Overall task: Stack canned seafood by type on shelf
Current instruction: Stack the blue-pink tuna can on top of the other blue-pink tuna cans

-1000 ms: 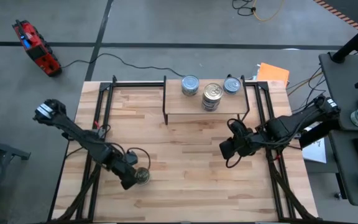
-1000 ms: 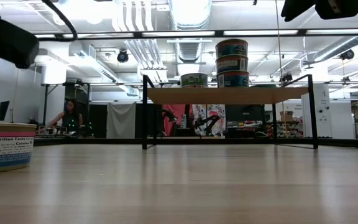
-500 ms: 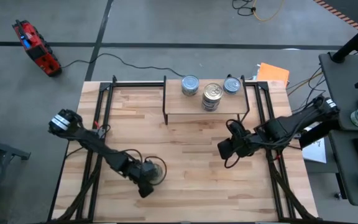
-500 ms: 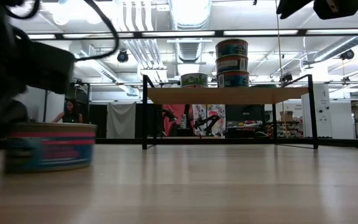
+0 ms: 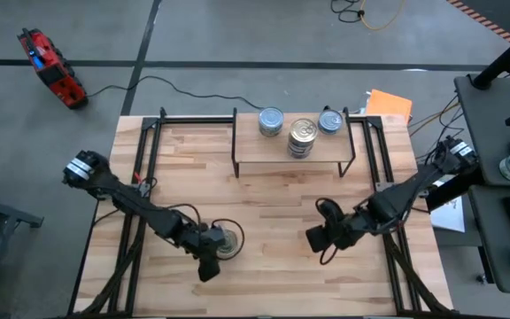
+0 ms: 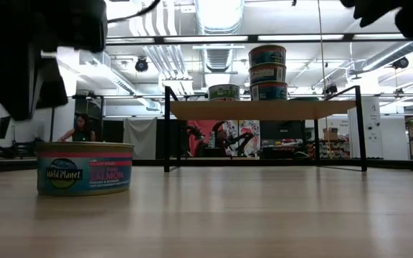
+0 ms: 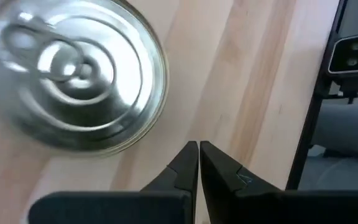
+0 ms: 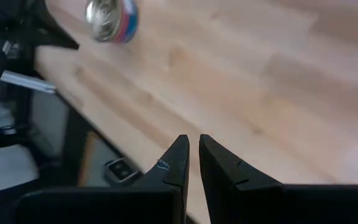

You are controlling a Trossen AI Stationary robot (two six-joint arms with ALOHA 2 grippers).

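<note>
Left claw [image 5: 212, 261] slid beside tin [image 5: 228, 243].

left gripper [image 5: 209, 268] beside a tin [image 5: 227, 244]; other tins [image 5: 301, 137] on the shelf [image 5: 264, 152]

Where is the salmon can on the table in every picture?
High view: salmon can low and left of centre, beside the left tool.
Low view: at the left, standing on the table.
Left wrist view: top left, seen from above, lid up.
Right wrist view: small, top left.
Shared landmark: the wood table.
</note>
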